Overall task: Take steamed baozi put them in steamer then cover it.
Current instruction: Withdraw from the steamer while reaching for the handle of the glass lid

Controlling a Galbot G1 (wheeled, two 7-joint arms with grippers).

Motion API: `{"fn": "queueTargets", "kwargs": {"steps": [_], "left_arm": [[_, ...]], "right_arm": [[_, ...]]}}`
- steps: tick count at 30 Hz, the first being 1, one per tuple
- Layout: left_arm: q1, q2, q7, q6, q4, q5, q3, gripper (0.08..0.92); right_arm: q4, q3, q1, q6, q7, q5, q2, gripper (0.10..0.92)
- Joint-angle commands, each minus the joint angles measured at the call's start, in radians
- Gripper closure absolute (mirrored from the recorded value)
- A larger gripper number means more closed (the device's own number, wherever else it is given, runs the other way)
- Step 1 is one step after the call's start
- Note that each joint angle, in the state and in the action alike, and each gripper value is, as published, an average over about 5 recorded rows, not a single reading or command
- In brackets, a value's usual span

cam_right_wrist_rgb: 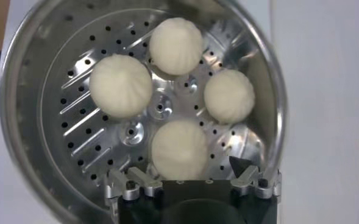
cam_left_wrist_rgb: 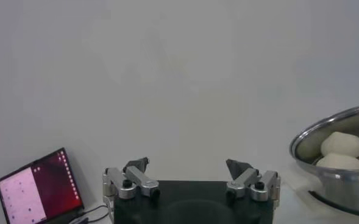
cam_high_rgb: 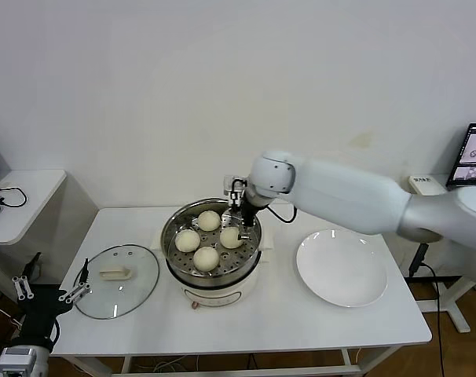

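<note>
1. Head view: four steamed baozi [cam_high_rgb: 206,258] are seen in the steamer [cam_high_rgb: 175,225]; the white plate [cam_high_rgb: 342,268] is bare. The cover [cam_high_rgb: 117,280] lies on the table [cam_high_rgb: 316,324] left of the pot, so covering is judged left to do. The right gripper [cam_high_rgb: 239,221] hangs over the tray's right side.
2. Left wrist view: the left gripper [cam_left_wrist_rgb: 191,176] is spread wide, nothing held, held up near the table's left end.
3. Right wrist view: the right gripper [cam_right_wrist_rgb: 194,175] is spread open above the nearest bun, not gripping it.
</note>
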Motion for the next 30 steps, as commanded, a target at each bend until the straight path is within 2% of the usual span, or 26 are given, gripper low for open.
{"fn": "queueTargets", "kwargs": {"steps": [1, 3, 6, 13, 18, 22, 26, 30], "left_arm": [[-0.007, 0.003, -0.002, -0.004, 0.013, 0.0, 0.009, 0.177], [-0.012, 0.004, -0.003, -0.01, 0.014, 0.001, 0.015, 0.177], [-0.018, 0.003, -0.004, -0.018, 0.018, 0.006, 0.027, 0.177], [-0.023, -0.005, -0.011, -0.024, 0.03, 0.024, 0.051, 0.177], [-0.032, -0.008, -0.02, -0.03, 0.051, 0.036, 0.056, 0.177], [-0.048, -0.004, -0.032, -0.043, 0.104, 0.101, 0.059, 0.177], [-0.082, 0.009, -0.043, -0.053, 0.191, 0.247, 0.06, 0.177], [-0.118, 0.02, -0.06, -0.069, 0.275, 0.461, 0.066, 0.177]], "right_arm": [[0.289, 0.11, -0.104, 0.082, 0.469, 0.237, -0.293, 0.202], [0.338, 0.177, -0.207, 0.184, 0.619, 0.274, -0.356, 0.203], [0.378, 0.33, -0.41, 0.347, 0.753, 0.229, -0.42, 0.203], [0.409, 0.841, -0.951, 0.645, 0.825, 0.025, -0.429, 0.203], [0.419, 1.246, -1.334, 0.834, 0.787, -0.153, -0.295, 0.202], [0.445, 1.532, -1.574, 0.947, 0.711, -0.269, -0.112, 0.203], [0.478, 1.709, -1.74, 1.017, 0.648, -0.301, 0.051, 0.202], [0.523, 1.804, -1.844, 1.021, 0.607, -0.296, 0.17, 0.203]]}}
